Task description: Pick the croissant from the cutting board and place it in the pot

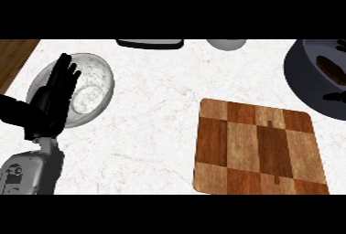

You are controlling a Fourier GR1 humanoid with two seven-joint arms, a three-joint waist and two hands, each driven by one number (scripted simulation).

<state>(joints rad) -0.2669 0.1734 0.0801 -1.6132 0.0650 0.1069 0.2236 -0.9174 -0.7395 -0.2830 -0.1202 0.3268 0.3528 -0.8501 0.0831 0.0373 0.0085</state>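
At the left of the head view, the left hand (57, 93) is standing open with its fingers straight and pointing up, holding nothing, its grey forearm (30, 171) coming in from the lower edge; the fingers are overlapping a glass bowl (91, 89) that is lying on the white marbled surface (155, 132) just behind them; whether they are touching it I cannot tell. Further right, the wooden cutting board (256, 148), a checker of light and dark strips, is lying flat on the surface, well apart from the hand. At the far right edge, the dark pot (314, 84) is sitting partly out of view; inside it a brown shape (331, 67), which may be the croissant, is showing, though too little is visible to be sure; dark fingers of the right hand (336, 96) seem to be showing at the pot's rim, their state not readable. Along the top edge, a dark flat object (150, 43) and a grey rounded object (226, 44) are peeking in.
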